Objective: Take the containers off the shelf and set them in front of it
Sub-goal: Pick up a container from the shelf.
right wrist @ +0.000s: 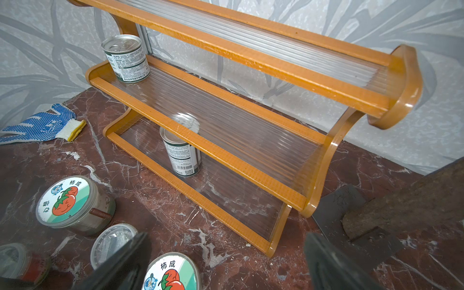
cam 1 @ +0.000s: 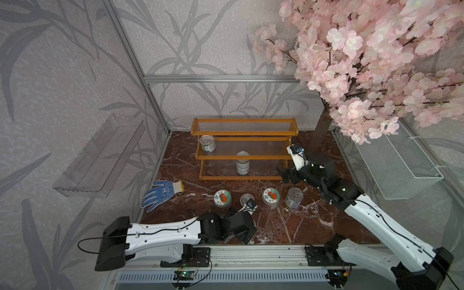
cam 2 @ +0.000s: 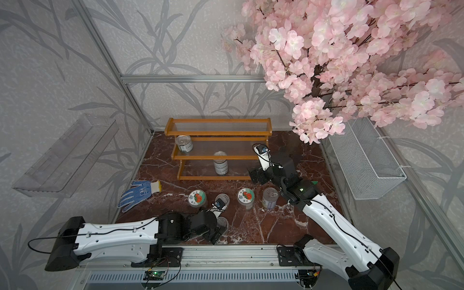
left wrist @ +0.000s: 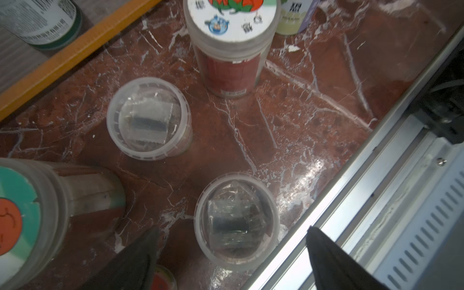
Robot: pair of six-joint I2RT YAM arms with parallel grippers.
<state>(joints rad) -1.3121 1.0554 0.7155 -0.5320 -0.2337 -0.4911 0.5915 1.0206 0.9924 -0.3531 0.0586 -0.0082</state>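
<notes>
The wooden shelf (cam 1: 244,148) still carries two tins, one on its middle tier (cam 1: 207,143) and one on its bottom tier (cam 1: 242,164). On the marble in front stand two fruit-lidded jars (cam 1: 222,198) (cam 1: 270,198), a clear cup (cam 1: 247,199) and a tin (cam 1: 293,197). My left gripper (left wrist: 232,229) is open over another clear cup (left wrist: 237,221) near the front rail, its fingers clear of the rim on both sides. A red-labelled cup (right wrist: 22,262) sits close by. My right gripper (right wrist: 226,236) is open and empty, raised by the shelf's right end (cam 1: 282,173).
A blue dotted glove (cam 1: 160,194) lies left of the shelf. The blossom tree's trunk (cam 1: 322,128) rises behind my right arm. A clear wall tray (cam 1: 100,155) hangs on the left wall, a white wire basket (cam 1: 399,160) on the right. The aluminium rail (cam 1: 251,256) edges the front.
</notes>
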